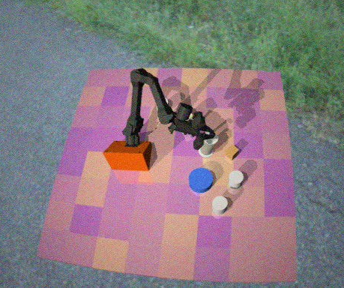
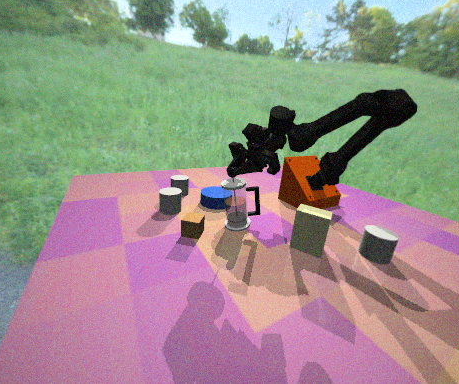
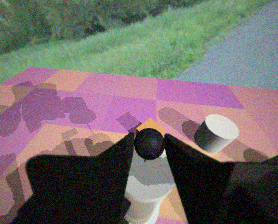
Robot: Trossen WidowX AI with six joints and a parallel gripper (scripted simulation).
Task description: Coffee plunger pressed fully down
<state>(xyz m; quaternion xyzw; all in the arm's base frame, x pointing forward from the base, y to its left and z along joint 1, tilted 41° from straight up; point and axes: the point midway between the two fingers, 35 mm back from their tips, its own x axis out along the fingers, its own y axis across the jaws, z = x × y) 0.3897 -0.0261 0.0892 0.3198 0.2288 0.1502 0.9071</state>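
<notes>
1. I take the clear glass coffee press with the black side handle (image 2: 236, 205) as my landmark; it stands upright on the pink-and-orange checkered mat (image 2: 88, 284).
2. My black parallel-jaw gripper (image 3: 149, 145) is pinching the press's round black plunger knob (image 3: 149, 143); in the wrist view one finger presses on each side of the knob.
3. In the exterior view the gripper sits just above the press's pale lid (image 2: 233, 183), with the knob hidden behind the fingers.
4. The orange wedge-shaped arm base (image 2: 305, 182) stands near the press on its handle side.
5. A flat blue disc (image 2: 215, 197) lies just beside the press on the side away from the handle.
6. A small orange-brown cube (image 2: 192, 224) sits near the press, toward the exterior camera.
7. Two short grey cylinders (image 2: 170, 200) stand beyond the blue disc from the press.
8. A pale green block (image 2: 310, 230) and a dark grey cylinder (image 2: 378, 244) stand well apart from the press, past its handle side.
</notes>
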